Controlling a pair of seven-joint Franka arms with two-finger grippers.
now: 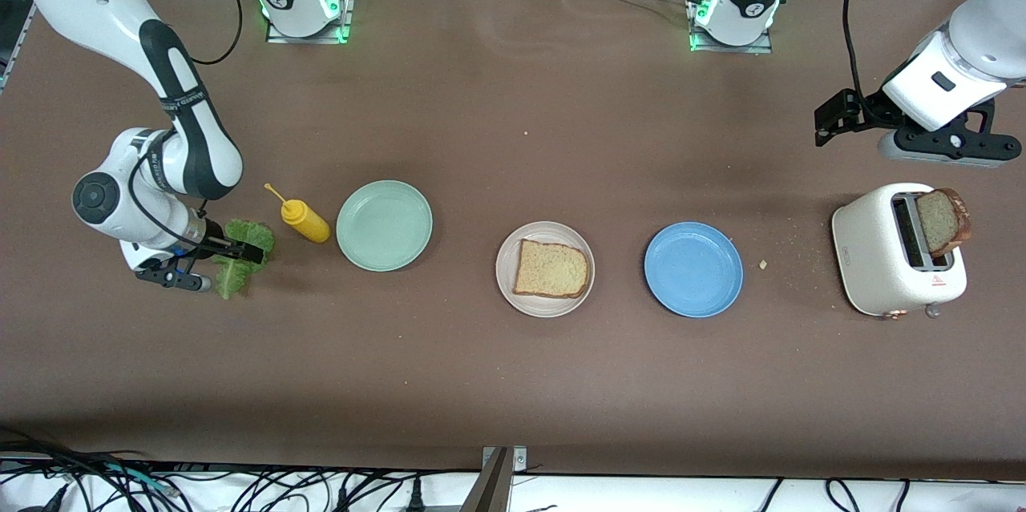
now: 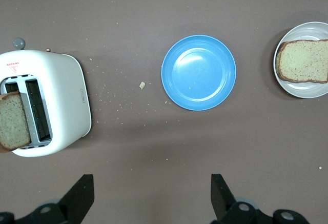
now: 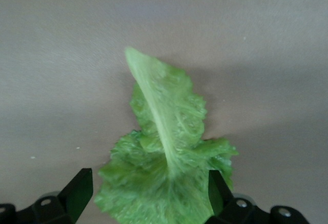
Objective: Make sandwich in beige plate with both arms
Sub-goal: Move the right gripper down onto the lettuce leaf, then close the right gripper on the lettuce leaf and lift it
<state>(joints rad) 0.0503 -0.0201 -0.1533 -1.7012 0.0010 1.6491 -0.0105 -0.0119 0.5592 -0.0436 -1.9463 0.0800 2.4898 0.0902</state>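
My right gripper [image 3: 146, 196] hung released astride the lettuce leaf [image 3: 164, 172]; limp, light, tearable, I judged, best pinched at its firm midrib.

Three plates sit in a row across the bench [image 1: 513, 384]. The beige plate [image 1: 508, 281] is in the middle w/ one bread slice [image 1: 550, 268] on it. Toward the right arm's end: mint plate [image 1: 384, 225], then a mustard bottle [image 1: 303, 220] just beside it, then a lettuce leaf [image 1: 240, 256] on the bench. Toward the left arm's end: blue plate [image 1: 693, 268], a crumb [image 1: 763, 264] near it, then a toaster [image 1: 898, 249] w/ a second slice [image 1: 943, 220] sticking up from one slot.
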